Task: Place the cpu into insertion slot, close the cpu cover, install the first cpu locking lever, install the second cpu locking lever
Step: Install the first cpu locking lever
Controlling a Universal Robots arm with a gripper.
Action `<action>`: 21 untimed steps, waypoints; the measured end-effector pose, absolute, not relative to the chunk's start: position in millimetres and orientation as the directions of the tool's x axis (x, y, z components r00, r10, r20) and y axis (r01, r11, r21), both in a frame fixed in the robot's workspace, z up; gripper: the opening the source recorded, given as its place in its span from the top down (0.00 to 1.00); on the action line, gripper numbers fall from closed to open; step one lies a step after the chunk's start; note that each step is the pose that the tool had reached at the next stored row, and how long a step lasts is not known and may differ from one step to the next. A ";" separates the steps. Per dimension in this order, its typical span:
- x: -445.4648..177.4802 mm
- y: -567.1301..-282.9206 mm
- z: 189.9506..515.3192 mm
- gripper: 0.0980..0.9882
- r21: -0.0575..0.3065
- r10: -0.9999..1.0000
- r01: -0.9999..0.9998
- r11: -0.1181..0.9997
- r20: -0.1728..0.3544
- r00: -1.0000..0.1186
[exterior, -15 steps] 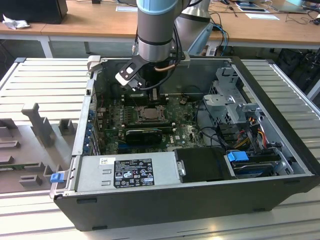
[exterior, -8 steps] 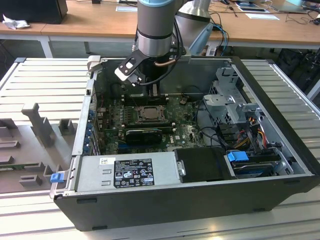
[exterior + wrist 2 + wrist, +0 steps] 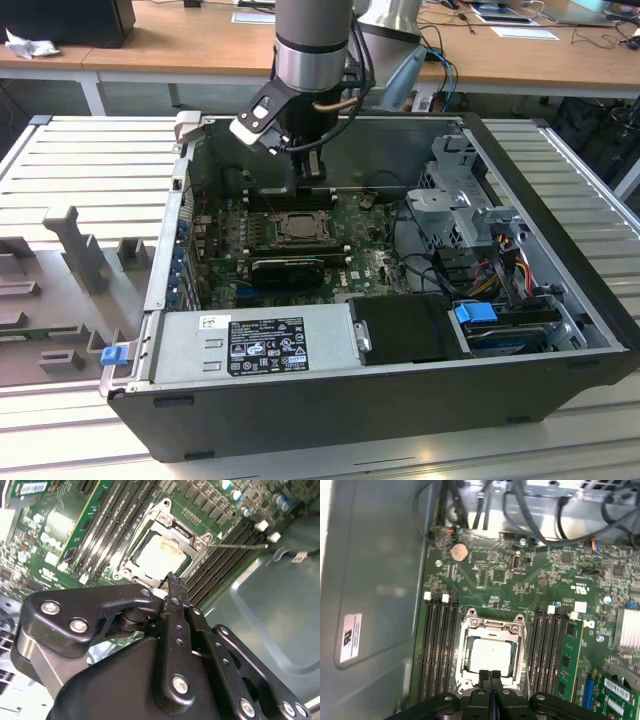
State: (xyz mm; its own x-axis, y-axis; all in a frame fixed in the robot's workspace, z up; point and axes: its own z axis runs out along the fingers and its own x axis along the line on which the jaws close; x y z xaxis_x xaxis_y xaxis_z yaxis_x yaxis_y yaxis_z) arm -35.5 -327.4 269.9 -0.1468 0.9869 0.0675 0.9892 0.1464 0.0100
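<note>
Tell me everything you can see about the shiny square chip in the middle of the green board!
The cpu is a small flat square with a pale, silvery metal top that looks a bit smudged. It lies flat on the green motherboard. The grey metal cpu cover frames it all round, so its top shows through the window. The gripper, jaws shut, sits at one edge of that frame. I cannot tell if it touches the chip.

Open computer case (image 3: 400,410) on slatted bench (image 3: 90,160). Grey power supply (image 3: 255,345) along near wall; drive cage (image 3: 455,205) at the exterior view's right. Round disc (image 3: 459,552), probably a coin battery, on motherboard (image 3: 540,575).
</note>
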 end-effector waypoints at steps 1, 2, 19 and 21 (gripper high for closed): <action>-35.5 -327.4 269.8 0.99 0.010 0.983 0.985 0.171 0.067 -0.171; -35.5 -327.4 269.5 0.99 0.010 0.976 0.978 0.207 0.068 -0.208; -35.5 -327.4 266.8 0.99 0.019 0.846 0.848 0.530 0.062 -0.530; -35.5 -327.4 266.5 0.99 0.033 0.827 0.829 0.558 0.053 -0.559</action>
State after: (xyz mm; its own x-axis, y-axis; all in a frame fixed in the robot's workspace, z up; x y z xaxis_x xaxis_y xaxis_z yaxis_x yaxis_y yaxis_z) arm -35.5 -327.4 266.5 -0.5592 0.8273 0.0531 0.8290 0.5582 0.0332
